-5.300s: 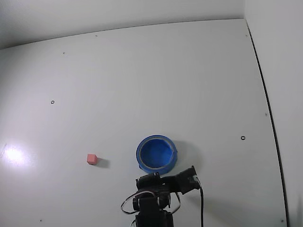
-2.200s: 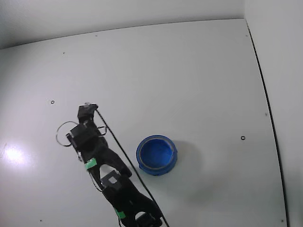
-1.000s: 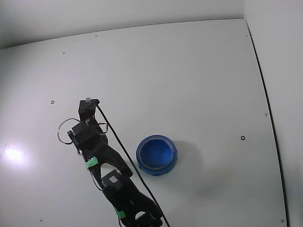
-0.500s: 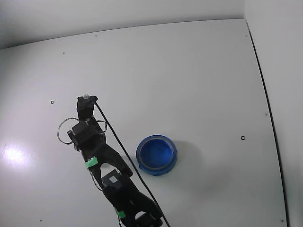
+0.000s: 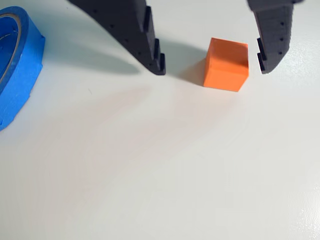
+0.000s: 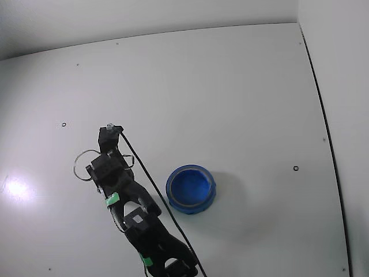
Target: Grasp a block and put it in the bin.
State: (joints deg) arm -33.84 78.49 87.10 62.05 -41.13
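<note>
The claw [image 5: 211,67] hangs over the white tabletop [image 5: 160,165] with its two fingers spread wide, and the block [image 5: 226,64] sits right between them in the wrist view. It is off-centre, though: the cube lies just beside the finger on the right of that view with only a thin gap showing, while a much wider stretch of tabletop separates it from the finger on the left. Neither finger touches it. The block sits flat, faces roughly square to the fingers, turned just slightly, so closing should meet it on opposite sides, the nearer finger reaching it first. The bin [image 5: 17,75] shows only its thick blue rim at the left edge of the wrist view, well apart from the block. In the fixed view the arm [image 6: 124,202] reaches up and left of the bin [image 6: 191,188], and the block is hidden beneath it, so I cannot quite judge there how low the fingertips sit.
</note>
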